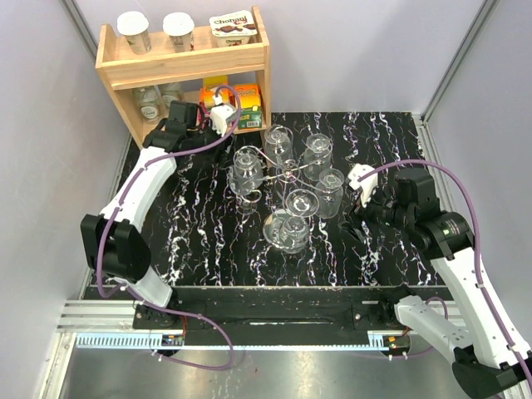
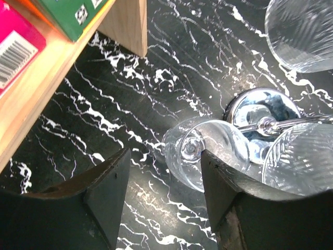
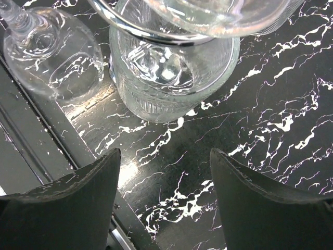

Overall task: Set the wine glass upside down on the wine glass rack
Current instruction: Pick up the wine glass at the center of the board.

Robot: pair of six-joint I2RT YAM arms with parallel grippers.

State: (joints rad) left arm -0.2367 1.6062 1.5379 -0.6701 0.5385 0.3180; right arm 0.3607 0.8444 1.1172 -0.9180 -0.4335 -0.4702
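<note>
The wine glass rack [image 1: 284,173] is a thin silver wire stand on a shiny round disc base [image 2: 264,111] in the middle of the black marbled table. Several clear wine glasses hang upside down around it. My left gripper [image 1: 235,133] is open and empty beside the wooden shelf, above the back-left glass [image 1: 247,171]. In the left wrist view that glass [image 2: 208,151] lies just past the open gripper [image 2: 165,156], close to the right finger. My right gripper [image 1: 356,214] is open and empty, right of the rack. The nearest hanging glass [image 3: 166,83] lies just beyond the right gripper [image 3: 165,153].
A wooden shelf [image 1: 187,62] with yoghurt pots, jars and colourful boxes stands at the back left; its foot [image 2: 127,26] is close to the left gripper. Another glass [image 3: 52,54] hangs near the table's front edge rail [image 3: 47,151]. Grey walls enclose the table.
</note>
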